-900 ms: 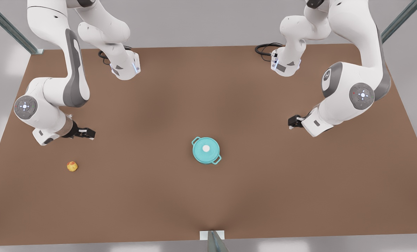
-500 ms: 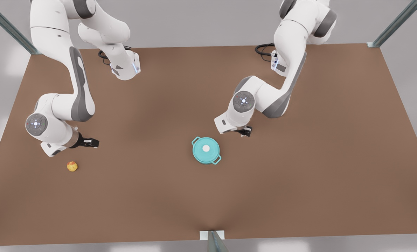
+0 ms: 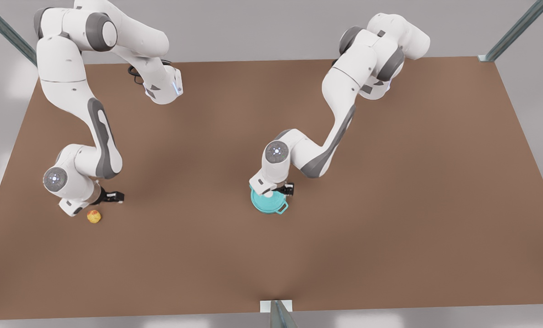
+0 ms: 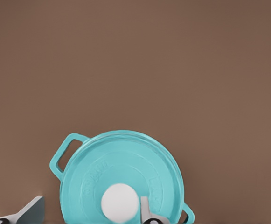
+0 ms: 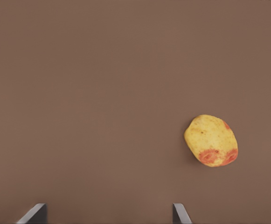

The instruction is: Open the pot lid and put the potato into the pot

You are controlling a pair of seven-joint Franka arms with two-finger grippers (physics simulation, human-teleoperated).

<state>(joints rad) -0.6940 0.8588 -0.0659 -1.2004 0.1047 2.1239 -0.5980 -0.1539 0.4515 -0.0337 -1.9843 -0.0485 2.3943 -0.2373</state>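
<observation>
Left gripper (image 3: 284,190) was spread wide over the pot lid (image 4: 121,179), holding nothing; in the left wrist view one fingertip (image 4: 144,207) sat just beside the white knob (image 4: 120,202), the other (image 4: 32,211) was outside the rim. Right gripper (image 3: 112,197) was also open and empty, just beside the potato (image 3: 94,216), not touching it.

Lid: flat round teal disc with faint embossed lettering, smooth white knob at its centre, seated on the teal pot (image 3: 276,210) mid-table, loop handles sticking out on opposite sides. Potato: lumpy, yellow-orange, reddish patches, lying on the matte brown table (image 3: 390,218) near the front view's left edge.

Versus 0.5 s earlier: left gripper had moved from beside the pot to above the lid; right gripper had dropped closer to the potato. Pot, lid and potato hadn't moved.
</observation>
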